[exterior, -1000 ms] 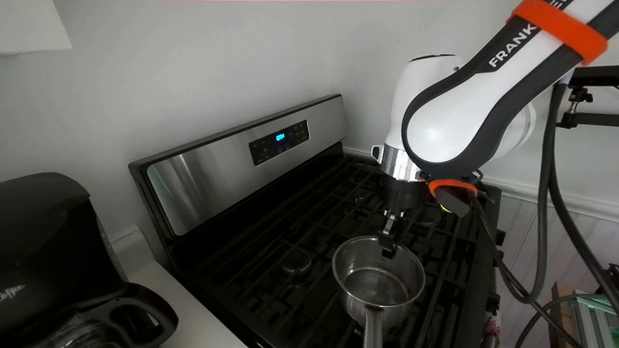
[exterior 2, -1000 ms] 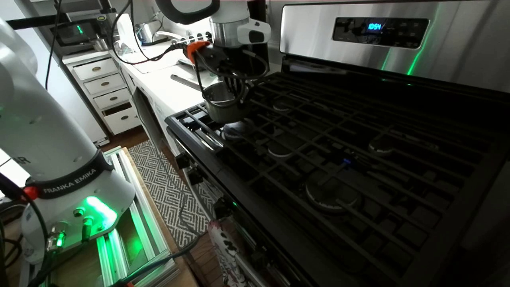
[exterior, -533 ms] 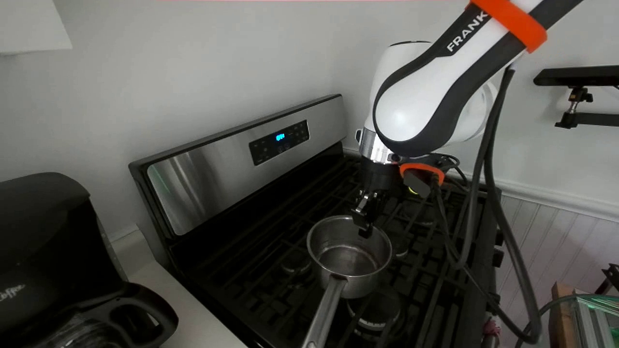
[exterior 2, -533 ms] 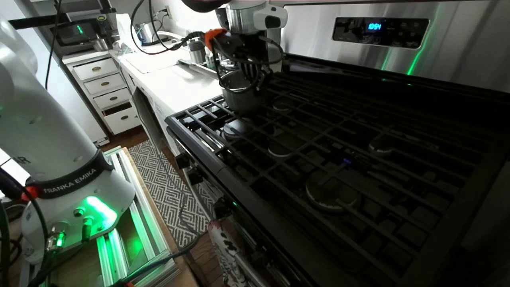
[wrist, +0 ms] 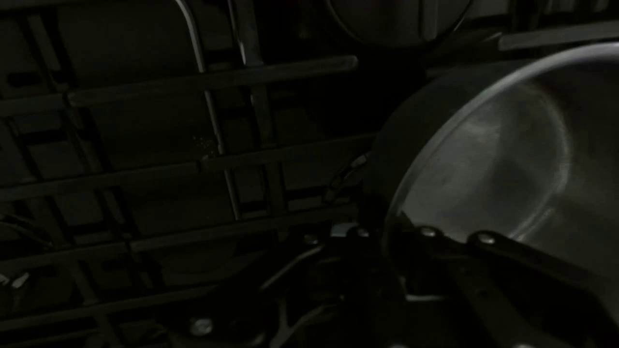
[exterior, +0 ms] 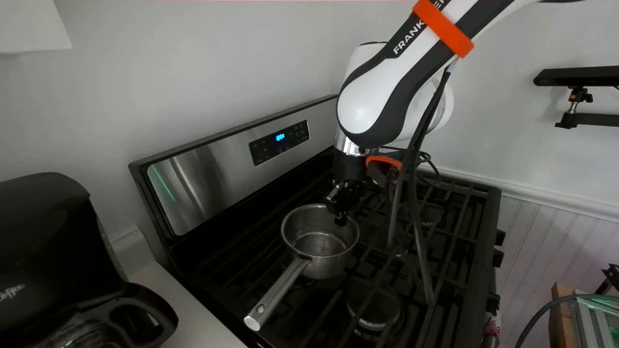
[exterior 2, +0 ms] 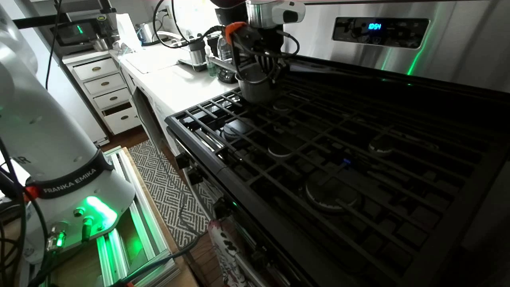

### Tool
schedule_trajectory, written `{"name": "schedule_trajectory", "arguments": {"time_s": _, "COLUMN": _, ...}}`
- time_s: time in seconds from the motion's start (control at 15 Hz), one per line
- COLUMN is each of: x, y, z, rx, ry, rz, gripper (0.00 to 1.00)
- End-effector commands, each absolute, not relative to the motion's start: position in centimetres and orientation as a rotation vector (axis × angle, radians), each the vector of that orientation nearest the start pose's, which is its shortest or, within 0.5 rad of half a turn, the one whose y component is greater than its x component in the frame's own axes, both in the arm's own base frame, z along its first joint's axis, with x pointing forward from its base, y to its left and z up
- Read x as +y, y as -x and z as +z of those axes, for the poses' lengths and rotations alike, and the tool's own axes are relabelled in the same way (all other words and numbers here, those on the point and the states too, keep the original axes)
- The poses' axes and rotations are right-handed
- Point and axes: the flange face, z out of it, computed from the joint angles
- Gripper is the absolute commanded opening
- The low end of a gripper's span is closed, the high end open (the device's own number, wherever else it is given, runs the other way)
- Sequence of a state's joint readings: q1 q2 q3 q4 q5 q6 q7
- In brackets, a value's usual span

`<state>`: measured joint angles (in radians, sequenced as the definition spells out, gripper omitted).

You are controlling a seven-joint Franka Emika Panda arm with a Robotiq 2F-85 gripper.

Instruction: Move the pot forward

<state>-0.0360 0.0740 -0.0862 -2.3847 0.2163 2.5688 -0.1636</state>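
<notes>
Your Robotiq gripper [wrist: 384,237] pinched the rim of the stainless-steel saucepan [exterior: 319,244], with one finger inside the wall and the other outside, a grip that you saw dimly in the wrist view. The saucepan was over the grates [wrist: 213,81] of the gas range [exterior 2: 326,159], at the end beside the white countertop [exterior: 198,311]; you could not tell whether its base touched the grates. Its long metal handle [exterior: 278,292] pointed toward the countertop, where a black coffee maker [exterior: 43,232] stood. A round burner [exterior: 375,307] showed below the grates near the saucepan, and the range's digital display [exterior 2: 374,26] glowed blue. In an exterior view, your Franka Panda arm [exterior: 370,106] slanted down from the upper right.
</notes>
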Motion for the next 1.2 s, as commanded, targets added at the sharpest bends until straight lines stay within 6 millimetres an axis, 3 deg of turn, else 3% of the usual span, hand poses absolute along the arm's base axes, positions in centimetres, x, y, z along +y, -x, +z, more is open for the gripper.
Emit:
{"name": "schedule_trajectory", "arguments": {"time_s": 0.0, "x": -6.2, "y": -53.6, "z": 30.7, "rx": 0.295, "ry": 2.997, "rz": -0.182, "gripper": 0.02}}
{"name": "schedule_trajectory", "arguments": {"time_s": 0.47, "x": -6.5, "y": -55.5, "z": 30.2, "rx": 0.458, "ry": 2.976, "rz": -0.119, "gripper": 0.02}}
{"name": "schedule_trajectory", "arguments": {"time_s": 1.13, "x": -7.3, "y": -55.7, "z": 29.1, "rx": 0.573, "ry": 2.972, "rz": -0.067, "gripper": 0.02}}
